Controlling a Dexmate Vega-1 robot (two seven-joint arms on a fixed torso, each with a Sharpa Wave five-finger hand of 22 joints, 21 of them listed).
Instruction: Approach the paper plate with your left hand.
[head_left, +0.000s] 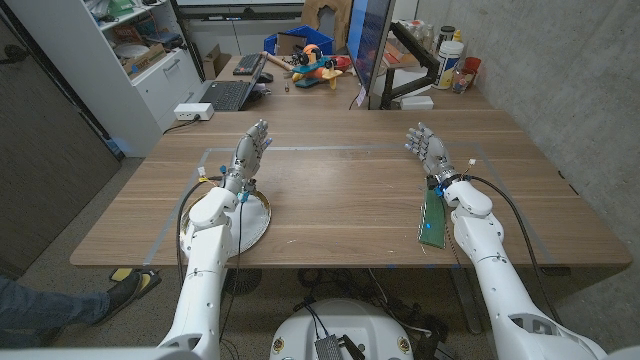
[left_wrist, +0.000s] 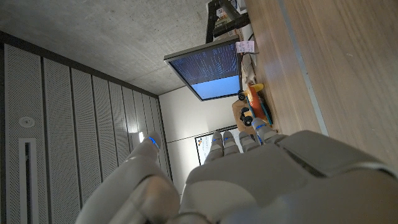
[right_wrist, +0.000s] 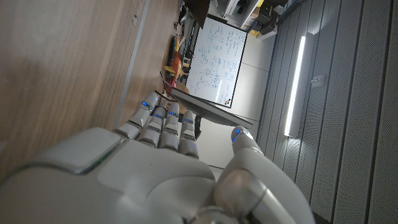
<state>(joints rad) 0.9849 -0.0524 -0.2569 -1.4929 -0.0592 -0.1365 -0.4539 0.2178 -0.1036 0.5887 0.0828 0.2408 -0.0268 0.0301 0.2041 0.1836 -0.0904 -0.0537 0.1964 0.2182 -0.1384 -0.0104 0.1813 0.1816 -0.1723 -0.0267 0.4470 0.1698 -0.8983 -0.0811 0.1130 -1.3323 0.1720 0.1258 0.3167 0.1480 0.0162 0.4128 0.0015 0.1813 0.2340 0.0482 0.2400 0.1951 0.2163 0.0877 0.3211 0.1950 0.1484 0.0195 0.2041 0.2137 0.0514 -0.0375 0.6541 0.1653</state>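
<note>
In the head view the round white paper plate (head_left: 252, 222) lies in the lower left part of the frame, near the front edge of the brown wooden counter (head_left: 340, 190), and the forearm of the left arm covers a part of it. The left hand (head_left: 249, 152) stands beyond the plate, toward the middle of the frame, with the fingers apart and straight, and it holds nothing. The right hand (head_left: 428, 150) is on the right side of the frame, also spread and empty, well apart from the plate. To do this step well, I think the left hand should come back toward the front edge and go down slowly over the plate's rim. It should stay spread, because the thin plate can probably slide easily. The green flat board (head_left: 432, 216) beside the right forearm needs no attention.
</note>
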